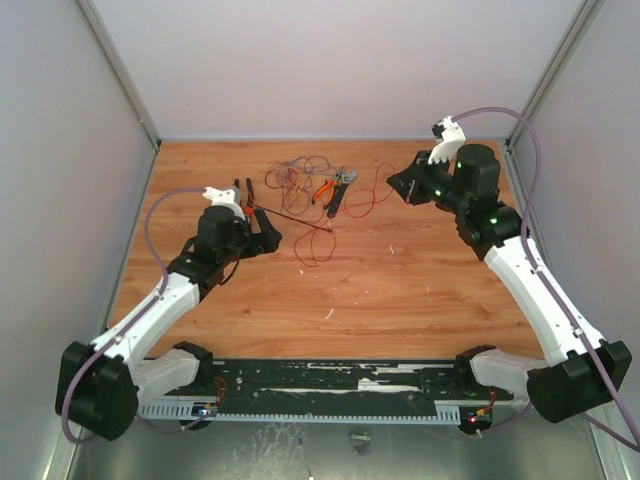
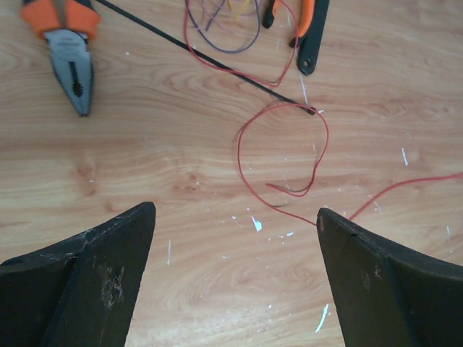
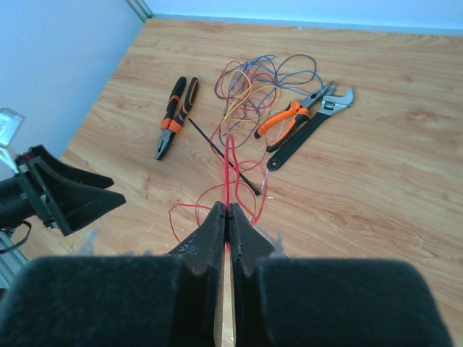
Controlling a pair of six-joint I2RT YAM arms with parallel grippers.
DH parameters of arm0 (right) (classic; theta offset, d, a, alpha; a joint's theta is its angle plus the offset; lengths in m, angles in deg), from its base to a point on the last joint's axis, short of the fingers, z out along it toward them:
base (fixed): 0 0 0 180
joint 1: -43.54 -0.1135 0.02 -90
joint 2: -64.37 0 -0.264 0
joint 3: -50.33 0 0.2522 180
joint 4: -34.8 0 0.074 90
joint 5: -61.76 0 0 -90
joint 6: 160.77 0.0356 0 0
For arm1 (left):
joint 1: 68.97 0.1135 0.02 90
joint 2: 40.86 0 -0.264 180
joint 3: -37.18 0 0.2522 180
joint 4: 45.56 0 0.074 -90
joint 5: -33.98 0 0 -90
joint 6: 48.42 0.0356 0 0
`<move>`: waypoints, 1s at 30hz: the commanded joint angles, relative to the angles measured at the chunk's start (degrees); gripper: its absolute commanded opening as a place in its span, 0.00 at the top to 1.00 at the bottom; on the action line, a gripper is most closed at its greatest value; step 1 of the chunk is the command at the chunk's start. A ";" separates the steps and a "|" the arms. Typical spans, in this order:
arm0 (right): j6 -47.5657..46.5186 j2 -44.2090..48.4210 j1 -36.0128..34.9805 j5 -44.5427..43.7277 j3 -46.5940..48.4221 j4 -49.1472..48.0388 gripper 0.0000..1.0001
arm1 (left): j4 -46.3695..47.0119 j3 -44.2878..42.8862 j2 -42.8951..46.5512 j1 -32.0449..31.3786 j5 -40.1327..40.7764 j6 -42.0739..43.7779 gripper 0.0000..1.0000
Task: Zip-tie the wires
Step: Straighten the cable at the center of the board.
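Wires [image 1: 300, 178] first, that loose tangle of thin red, orange and dark strands: where do you have them? (Desk)

Spread on the wooden worktop [image 1: 420, 300] towards its far side, loops loose and unbundled. One long red strand runs off to my right end effector [image 3: 228, 210], which is clenched. From its wrist camera the strand seems to pass right into the pinched fingertips, so I judge I am grasping that single strand. (Operator)

And the tie? (Desk)

The thin straight black plastic zip tie [image 1: 292, 216] lies flat on the worktop, crossing the near edge of the tangle, a red loop meeting its tip. It is not looped and goes round nothing. My left end effector [image 2: 235, 217] is released, fingers wide, hanging over bare wood just short of that tip and gripping nothing. (Operator)

Anything else about? (Desk)

Orange-handled steel pliers [image 2: 71, 58] just beside the tie's other end. A second orange-handled pair [image 3: 286, 119] and a black-handled adjustable wrench [image 3: 304, 134] lie together at the tangle's other side. (Operator)

So, progress? (Desk)

Early, in my judgement. Nothing is gathered and nothing is tied. Left to do: draw the strands into a bundle, pick up the tie, wrap it round, thread the tail through the head and pull it tight. (Operator)
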 commanded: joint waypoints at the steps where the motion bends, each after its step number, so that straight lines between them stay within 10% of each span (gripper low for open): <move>1: -2.39 2.44 0.26 -1.31 2.51 1.87 1.00 | 6.65 -2.08 -7.27 -1.80 -1.27 0.29 0.02; 11: -3.72 7.37 0.26 -5.06 -3.18 4.41 1.00 | 2.54 -20.12 -33.06 -7.40 3.33 11.90 0.03; 30: -4.00 9.06 0.26 -3.33 -3.63 2.95 1.00 | -2.94 -34.93 -49.00 -15.86 1.64 20.98 0.29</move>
